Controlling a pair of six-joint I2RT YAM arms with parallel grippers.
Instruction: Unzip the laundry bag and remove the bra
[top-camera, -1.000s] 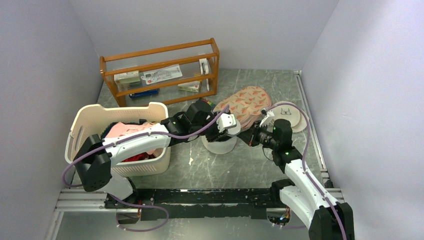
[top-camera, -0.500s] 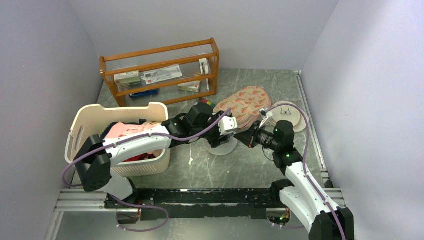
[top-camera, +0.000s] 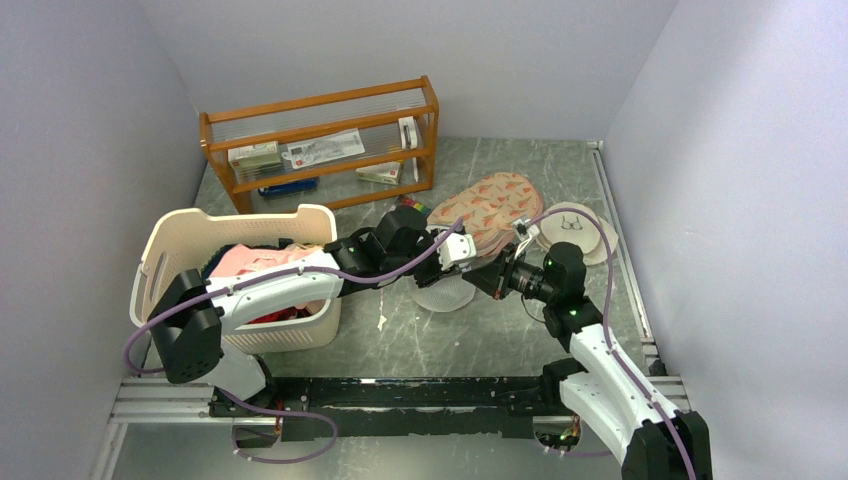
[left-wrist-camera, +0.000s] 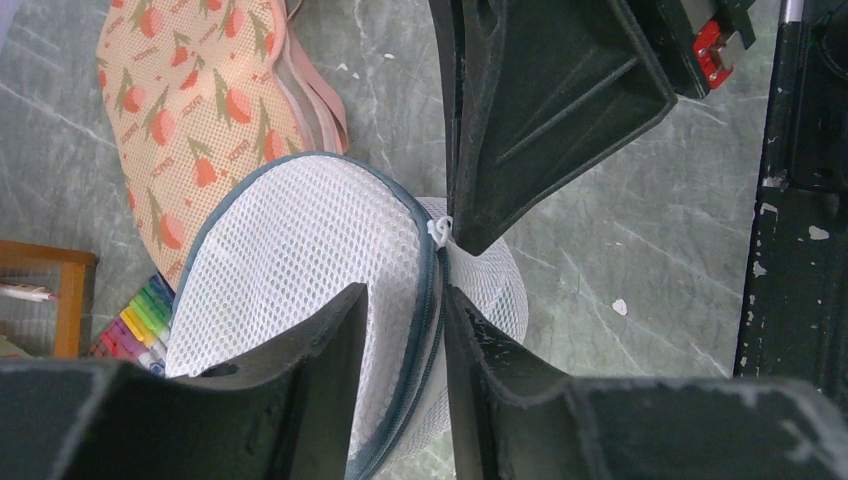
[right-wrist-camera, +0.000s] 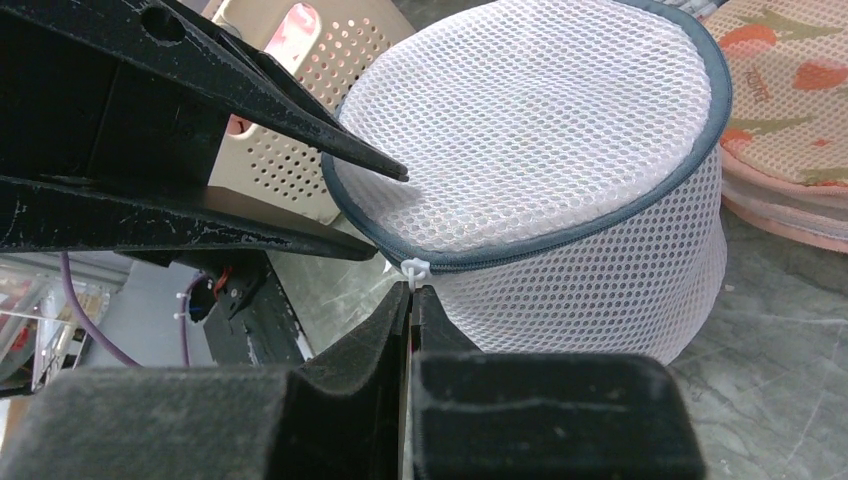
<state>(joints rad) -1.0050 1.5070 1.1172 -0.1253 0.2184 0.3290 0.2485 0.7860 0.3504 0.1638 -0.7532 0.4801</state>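
Note:
The laundry bag (top-camera: 443, 292) is a round white mesh pouch with a grey zipper band, standing domed on the table between both arms. In the left wrist view my left gripper (left-wrist-camera: 405, 295) is closing on the laundry bag (left-wrist-camera: 300, 250) at its rim, with mesh and zipper band between the fingers. From the right wrist view the left fingers (right-wrist-camera: 300, 130) lie above and below the laundry bag's (right-wrist-camera: 540, 120) rim. My right gripper (right-wrist-camera: 410, 290) is shut on the small white zipper pull (right-wrist-camera: 412, 269). The bra is hidden.
A cream laundry basket (top-camera: 190, 240) holding a pink garment (top-camera: 250, 262) stands at the left. A wooden rack (top-camera: 320, 140) sits at the back. Salmon patterned pads (top-camera: 495, 205) and a cream disc (top-camera: 585, 235) lie just behind the bag. Markers (left-wrist-camera: 140, 315) lie near the rack.
The bag has stayed domed. My right wrist has shifted slightly left while the grippers stayed at the bag's rim.

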